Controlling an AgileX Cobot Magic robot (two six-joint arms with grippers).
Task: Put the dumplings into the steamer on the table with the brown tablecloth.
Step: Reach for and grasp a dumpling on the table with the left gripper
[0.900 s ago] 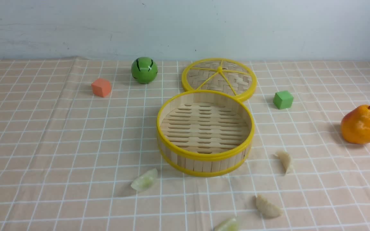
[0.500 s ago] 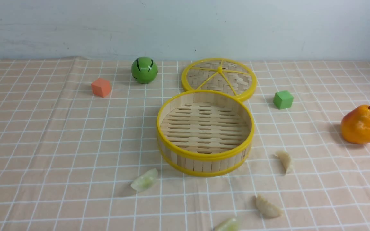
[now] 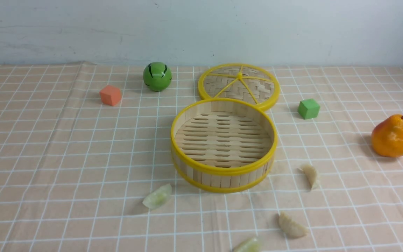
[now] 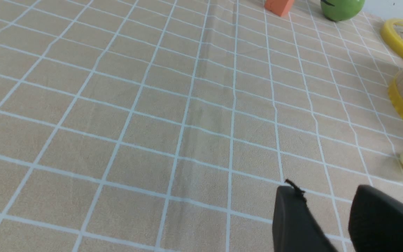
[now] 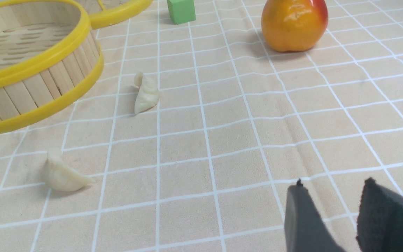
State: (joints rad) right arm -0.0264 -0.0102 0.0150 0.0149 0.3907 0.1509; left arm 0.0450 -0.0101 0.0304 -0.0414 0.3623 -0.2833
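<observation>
1. Left hand (image 4: pixel 327 197): low over the tabletop (image 3: pixel 47 157), outside the front view. Fingers are spread with bare cloth between them, nothing held.
2. Right hand (image 5: pixel 334 190): likewise low, fingers apart, empty.
3. Near green dumpling (image 3: pixel 247 245): at the very front, cut by the front view's lower edge, roughly between the two arms.
4. Near beige dumpling (image 3: pixel 291 226): just beyond it and to the right. Long axis slants from far-left to near-right. It lies ahead of the right hand, on the steamer's side; judged the right arm's closest pick.
5. Left green dumpling (image 3: pixel 157 196): off the steamer's front-left, near its wall but apart. Long axis runs near-left to far-right. It shows at the margin of the left wrist view, ahead of the left hand; judged the left arm's pick.
6. Right beige dumpling (image 3: pixel 310 175): off the steamer's right front, apart from it. Long axis runs almost near-to-far.
7. Steamer (image 3: pixel 219 179): mid-tabletop, upright, uncovered, empty. All four dumplings lie outside it on the brown tablecloth (image 3: pixel 345 210).
8. Clearance: open cloth surrounds each dumpling. The steamer's wall is the only edge to lift over.
9. Lid (image 3: pixel 239 84): flat, just behind the steamer.
10. Far items: orange cube (image 3: pixel 110 95), green ball (image 3: pixel 157 76), green cube (image 3: pixel 308 108) and pear (image 3: pixel 392 135), all well apart from the dumplings.
</observation>
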